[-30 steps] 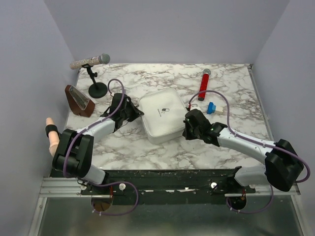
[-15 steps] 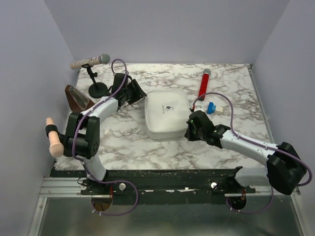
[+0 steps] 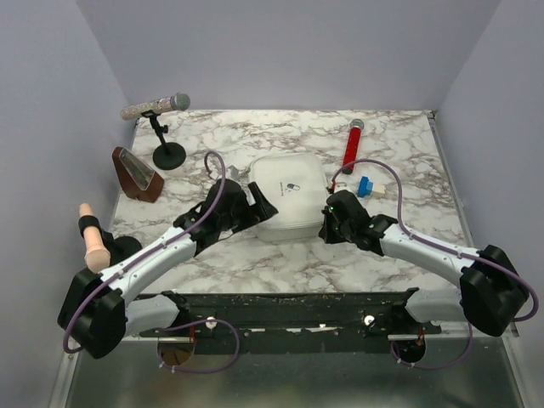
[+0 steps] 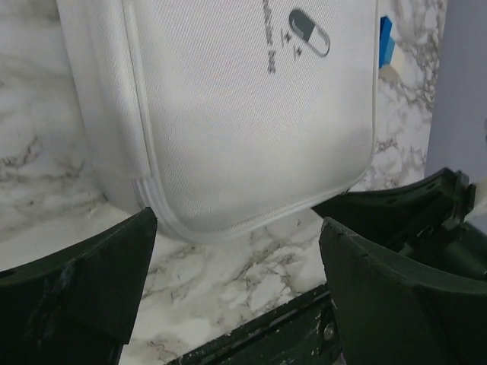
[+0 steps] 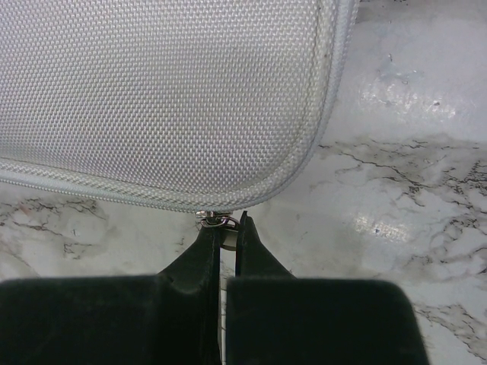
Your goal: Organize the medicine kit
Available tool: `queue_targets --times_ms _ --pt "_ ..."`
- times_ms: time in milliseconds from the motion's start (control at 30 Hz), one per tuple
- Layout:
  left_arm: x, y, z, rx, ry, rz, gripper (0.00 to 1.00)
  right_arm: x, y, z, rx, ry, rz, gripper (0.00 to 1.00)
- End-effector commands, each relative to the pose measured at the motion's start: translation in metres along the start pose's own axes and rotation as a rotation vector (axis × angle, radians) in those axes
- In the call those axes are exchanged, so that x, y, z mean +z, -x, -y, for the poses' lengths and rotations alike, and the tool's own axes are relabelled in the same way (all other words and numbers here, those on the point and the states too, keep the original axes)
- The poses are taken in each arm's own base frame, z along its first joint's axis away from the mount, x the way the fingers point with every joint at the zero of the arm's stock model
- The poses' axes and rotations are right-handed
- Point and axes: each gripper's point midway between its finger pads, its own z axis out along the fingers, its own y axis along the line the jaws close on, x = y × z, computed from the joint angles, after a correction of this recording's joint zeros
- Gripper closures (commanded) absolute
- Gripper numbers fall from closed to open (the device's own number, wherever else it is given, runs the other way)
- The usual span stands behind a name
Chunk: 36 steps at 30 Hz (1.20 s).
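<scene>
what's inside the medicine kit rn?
Nothing visible: the medicine kit is closed, so its contents are hidden. Only the capsule mark on top shows; the right fingers pinch the zipper pull.

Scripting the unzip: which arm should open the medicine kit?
Right. The right end effector is pinched on the zipper pull at a near corner of the medicine kit. The left end effector is open by the other near corner, gripping nothing; probably suits bracing.
</scene>
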Motion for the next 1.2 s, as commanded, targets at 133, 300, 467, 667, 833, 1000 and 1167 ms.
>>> queue_targets --times_ms 133,300,467,667,833,1000,1167 --pt "-0.005 -0.046 -0.037 -0.102 0.188 0.035 0.01 -0.001 -0.003 0.0 -0.061 -0.002 -0.057 0.99" --pt "0.01 -0.046 -0.041 -0.076 0.203 0.042 0.01 0.0 -0.003 -0.009 -0.078 0.016 -0.062 0.99" --pt "0.023 -0.036 -0.04 -0.031 0.216 0.059 0.06 0.003 -0.01 -0.016 -0.097 0.024 -0.079 0.99" --pt "0.026 -0.038 -0.072 -0.034 0.266 0.033 0.54 -0.001 -0.012 -0.032 -0.122 0.055 -0.075 0.99" --pt "0.015 -0.002 -0.113 -0.077 0.321 0.094 0.83 0.001 -0.01 -0.039 -0.138 0.055 -0.076 0.99" --pt "0.018 0.035 -0.129 -0.053 0.355 0.121 0.96 0.002 -0.01 -0.028 -0.159 0.001 -0.069 0.99" --pt "0.039 0.071 -0.13 -0.045 0.371 0.125 1.0 -0.002 -0.012 -0.008 -0.168 -0.075 -0.053 0.99"
